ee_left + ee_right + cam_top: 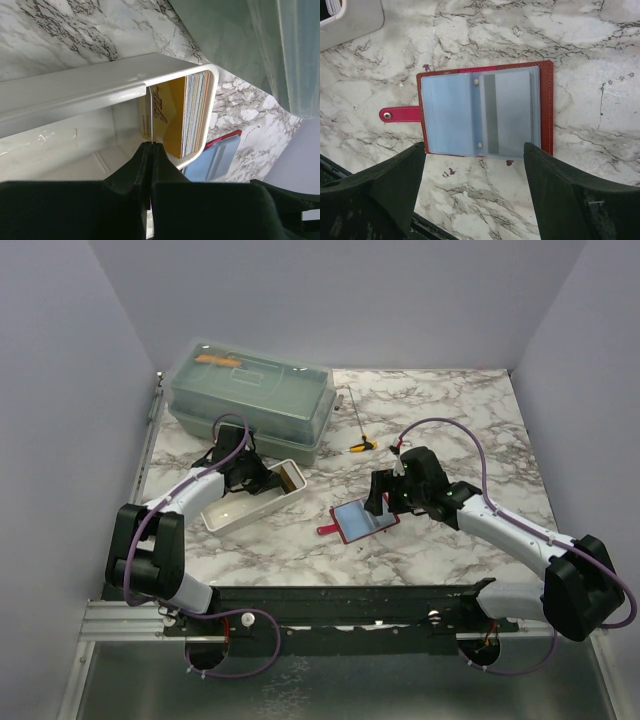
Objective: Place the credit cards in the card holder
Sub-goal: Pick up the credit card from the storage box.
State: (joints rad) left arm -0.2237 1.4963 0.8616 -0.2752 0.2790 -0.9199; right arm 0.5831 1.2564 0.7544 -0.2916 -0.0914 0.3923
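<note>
Top external view: the red card holder [362, 520] lies open and flat on the marble table [450, 430], roughly in the middle, with its snap tab poking out to the left. The right jaws hang just over its far right side, spread wide and holding nothing. The right wrist view shows the clear sleeves [485, 112] sitting between the two fingers [395, 190].

The credit cards [291, 478] are to the left of the holder. They stand on edge as a packed stack at the right end of a white tray [235, 508]. In the left wrist view the left jaws are pinched fully together on the edge of one card [150, 115], which stands just beside the stack [195, 112], inside the tray rim [100, 85].

Far left there's a greenish lidded box [250, 395], and a little yellow tool [358, 447] lies on the table to its right.
</note>
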